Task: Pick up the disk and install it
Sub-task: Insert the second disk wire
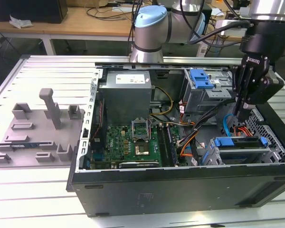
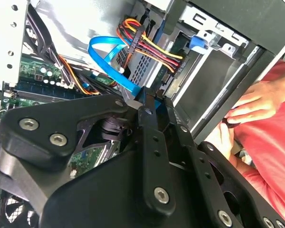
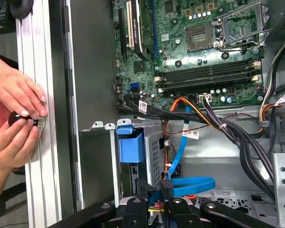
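The disk [image 1: 240,142] stands on edge in the drive bay at the near corner of the open computer case [image 1: 180,183], on the exterior view's right. Its blue carrier runs along the top over a silver body. The blue end of that carrier [image 3: 130,145] sits at the bay's mouth in the first wrist view. My gripper [image 1: 237,114] hangs a little above the disk, fingers pointing down, partly open with nothing between them. In both wrist views the gripper [image 2: 156,99] [image 3: 153,197] is close beside a blue flat cable [image 3: 192,183].
A small blue latch on a silver cage [image 1: 202,78] sits farther back in the case. The power supply [image 1: 128,95] and motherboard [image 1: 133,142] lie toward the exterior view's left. Cable bundles [image 3: 228,133] cross near the bay. A grey post [image 1: 50,107] stands outside. A person's hands [image 3: 16,114] work at the table rail.
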You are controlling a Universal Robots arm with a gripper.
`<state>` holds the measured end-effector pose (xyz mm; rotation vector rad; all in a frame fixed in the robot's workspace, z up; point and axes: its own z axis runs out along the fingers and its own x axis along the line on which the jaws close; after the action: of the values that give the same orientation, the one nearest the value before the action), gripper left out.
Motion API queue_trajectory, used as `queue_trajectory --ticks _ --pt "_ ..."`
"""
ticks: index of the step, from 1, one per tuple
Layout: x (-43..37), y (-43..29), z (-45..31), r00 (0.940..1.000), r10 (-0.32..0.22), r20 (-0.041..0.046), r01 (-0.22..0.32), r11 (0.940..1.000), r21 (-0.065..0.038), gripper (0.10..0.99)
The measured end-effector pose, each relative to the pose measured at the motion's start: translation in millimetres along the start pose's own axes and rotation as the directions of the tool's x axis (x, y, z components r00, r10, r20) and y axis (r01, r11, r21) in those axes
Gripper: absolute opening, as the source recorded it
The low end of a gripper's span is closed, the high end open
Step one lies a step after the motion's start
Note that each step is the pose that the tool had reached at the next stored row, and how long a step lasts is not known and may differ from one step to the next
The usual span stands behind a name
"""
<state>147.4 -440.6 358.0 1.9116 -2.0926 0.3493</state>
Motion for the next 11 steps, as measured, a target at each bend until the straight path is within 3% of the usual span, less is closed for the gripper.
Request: queue_trajectory --ticks 3,11 --pt "-0.4 0.1 1.0 0.9999 0.002 -0.0126 -0.002 1.0000 0.007 0.239" --pt "-4.4 2.6 2.4 0.9996 -0.023 -0.0135 0.023 0.9996 0.017 0.239"
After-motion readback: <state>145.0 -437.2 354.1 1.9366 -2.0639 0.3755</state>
